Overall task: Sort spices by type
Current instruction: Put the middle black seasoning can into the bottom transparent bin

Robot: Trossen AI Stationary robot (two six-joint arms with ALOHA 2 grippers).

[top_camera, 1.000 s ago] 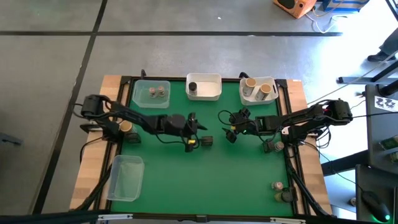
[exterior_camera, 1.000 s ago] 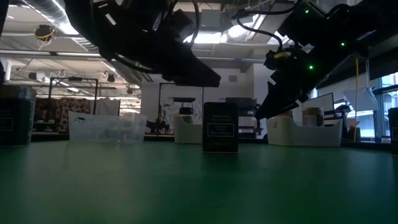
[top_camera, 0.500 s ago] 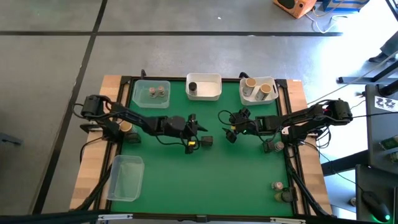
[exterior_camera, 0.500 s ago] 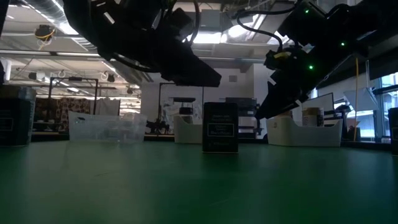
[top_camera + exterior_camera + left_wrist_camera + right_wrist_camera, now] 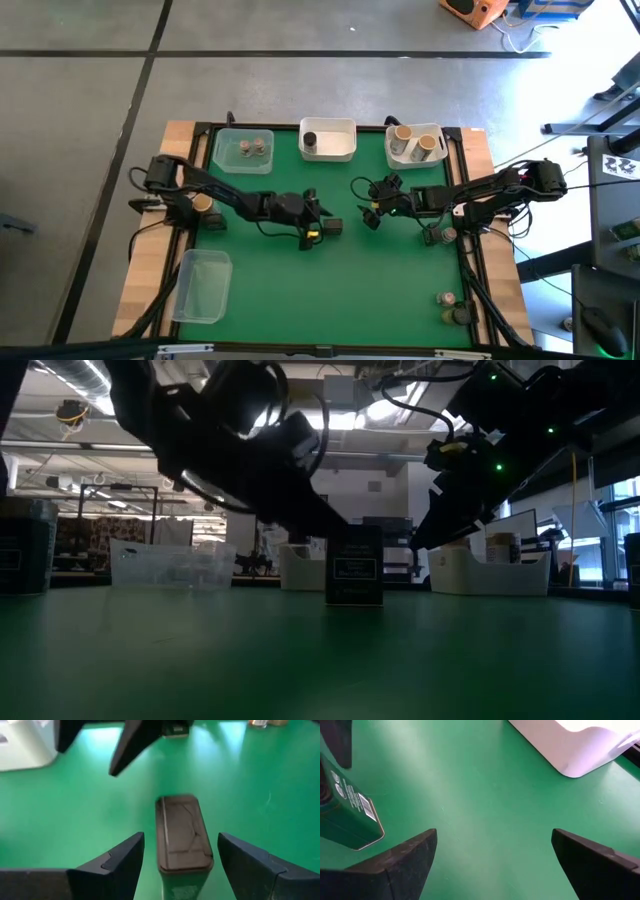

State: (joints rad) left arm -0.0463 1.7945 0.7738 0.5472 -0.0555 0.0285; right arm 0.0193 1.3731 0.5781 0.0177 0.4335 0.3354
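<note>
1. Since a second ago, the left arm has dropped lower, almost straight down, so that the left gripper (image 5: pixel 316 221) now sits right at the dark blocky spice tin (image 5: pixel 331 227), where before it hung higher.
2. Its fingers (image 5: pixel 120 857) stand apart, one on each side of the tin (image 5: pixel 181 832), with nothing clamped yet.
3. That tin stands upright near the table's centre, well clear of the three tubs along the far edge.
4. From the wrist view, the tin's long top runs straight ahead between the fingers, so they would close across its narrow width; whether they are low enough to grip the body is hard to judge.
5. Across the middle, the right gripper (image 5: pixel 371 212) waits just beside the tin, fingers spread and empty; the left one is nearer.
</note>
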